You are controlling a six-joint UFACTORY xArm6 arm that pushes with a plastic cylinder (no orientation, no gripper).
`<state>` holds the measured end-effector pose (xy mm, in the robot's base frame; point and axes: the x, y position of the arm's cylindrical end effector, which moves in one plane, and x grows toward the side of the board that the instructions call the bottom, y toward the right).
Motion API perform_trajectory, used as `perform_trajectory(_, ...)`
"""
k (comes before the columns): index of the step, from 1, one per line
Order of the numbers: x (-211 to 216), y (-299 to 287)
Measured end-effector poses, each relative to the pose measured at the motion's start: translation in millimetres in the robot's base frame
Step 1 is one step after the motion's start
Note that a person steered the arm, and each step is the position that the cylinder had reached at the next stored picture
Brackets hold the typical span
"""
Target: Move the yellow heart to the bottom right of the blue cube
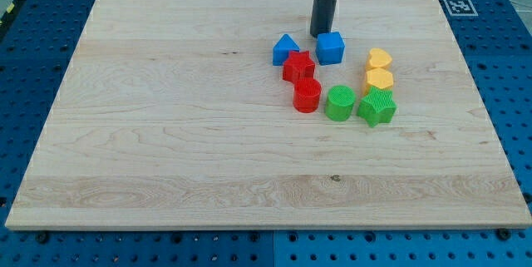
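Observation:
The blue cube [331, 47] sits near the top middle of the wooden board [166, 134]. My tip [321, 34] stands just above and left of the cube, close to or touching its top left edge. The yellow heart [379, 58] lies to the right of the cube and slightly lower, with a gap between them. A second yellow block, a hexagon shape [379, 79], sits directly below the heart and touches it.
A blue block with a peaked top [285, 49] lies left of the cube. A red star-like block [298, 67] and a red cylinder [307, 96] sit below it. A green cylinder [339, 103] and a green star-like block [377, 107] lie lower right.

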<state>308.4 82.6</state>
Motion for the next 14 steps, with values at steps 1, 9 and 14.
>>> perform_trajectory(1,7,0)
perform_trajectory(9,32,102)
perform_trajectory(14,41,145)
